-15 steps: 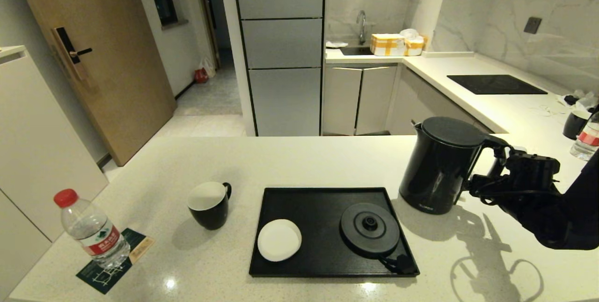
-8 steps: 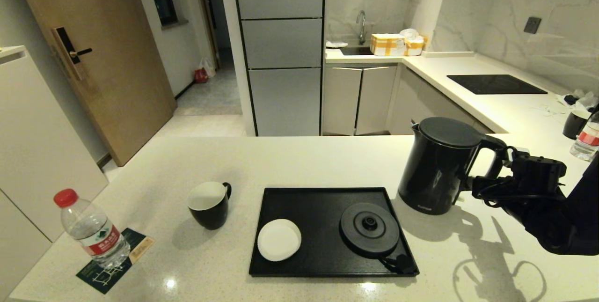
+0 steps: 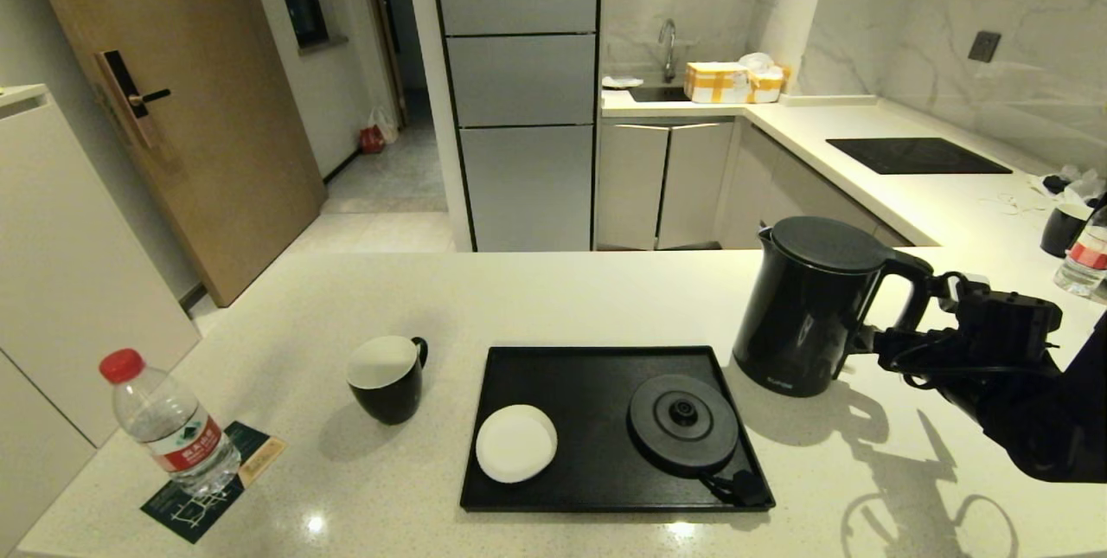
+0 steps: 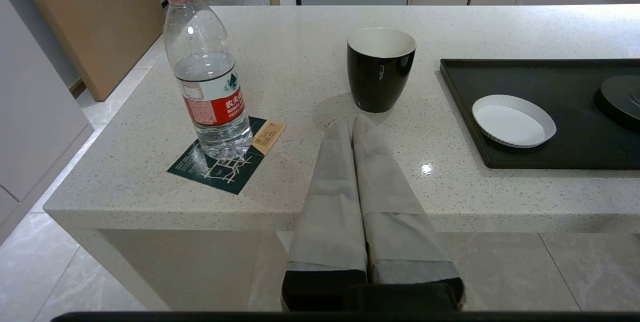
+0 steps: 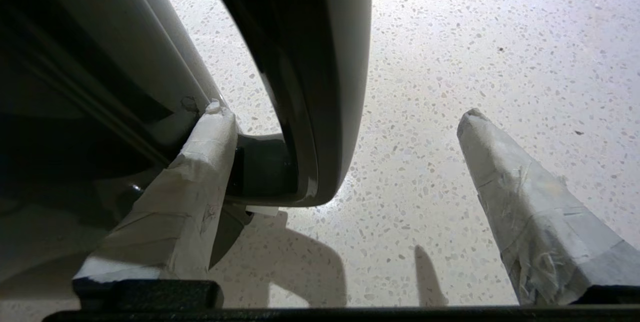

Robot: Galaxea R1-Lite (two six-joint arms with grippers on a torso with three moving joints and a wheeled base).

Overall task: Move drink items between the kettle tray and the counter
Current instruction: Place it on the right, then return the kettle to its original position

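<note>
So rn our right gripper (image 3: 938, 316) is sitting right at the kettle (image 3: 809, 307) handle (image 3: 908, 285), and that's the relation everything turns on. The kettle stands upright on the surface (image 3: 605, 298), just off the right edge of the tray (image 3: 571, 368), w/ its handle pointing away from the tray, straight toward our right arm. In the right wrist view the fingers (image 5: 520, 197) are spread wide: one taped finger is tucked in btwn the handle (image 5: 320, 87) and the kettle body (image 5: 75, 62), the other hangs well clear on the outer side. So the handle is straddled, not pinched.

The handle runs vertical and we're opening and backing out to the side, which imo is the right side for a squeeze. If the kettle is headed for the round base (image 3: 683, 424) on the tray, that lies to the kettle's front-left, so it'd be a lift and a short carry across.

Left gripper (image 4: 352, 125) is parked low off the near edge of the surface, fingers pressed together, pointing toward the mug (image 4: 381, 68). Bottle (image 4: 207, 67) is on the leaflet (image 4: 222, 167), saucer (image 4: 513, 121) on the tray. Right arm's way nearer the kettle, obvs.
</note>
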